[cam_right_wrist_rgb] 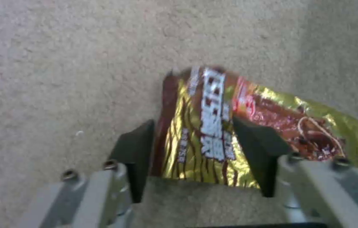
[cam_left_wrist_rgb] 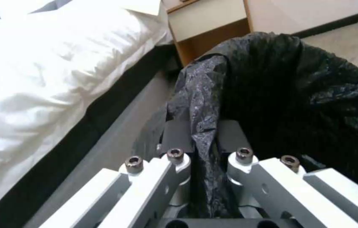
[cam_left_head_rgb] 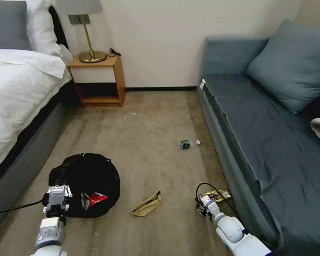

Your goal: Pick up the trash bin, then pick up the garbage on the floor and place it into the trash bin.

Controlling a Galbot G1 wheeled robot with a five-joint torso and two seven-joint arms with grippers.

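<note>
Your left gripper [cam_left_wrist_rgb: 202, 139] clamped tight on trash bin [cam_left_head_rgb: 90, 183] rim w/ black liner, bin by bed, red wrapper [cam_left_head_rgb: 96, 199] inside, your right gripper [cam_right_wrist_rgb: 200, 152] half open straddling gold-brown wrapper [cam_right_wrist_rgb: 229, 123] on carpet nr sofa, paper bag [cam_left_head_rgb: 147, 204] & bottle [cam_left_head_rgb: 186, 144] on floor

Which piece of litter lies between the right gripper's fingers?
The gold-brown snack wrapper, straddled by the open right gripper; the tan paper bag and bottle lie apart.

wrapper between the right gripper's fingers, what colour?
Gold with brown-red print, the wrapper; clearest in the right wrist view.
</note>
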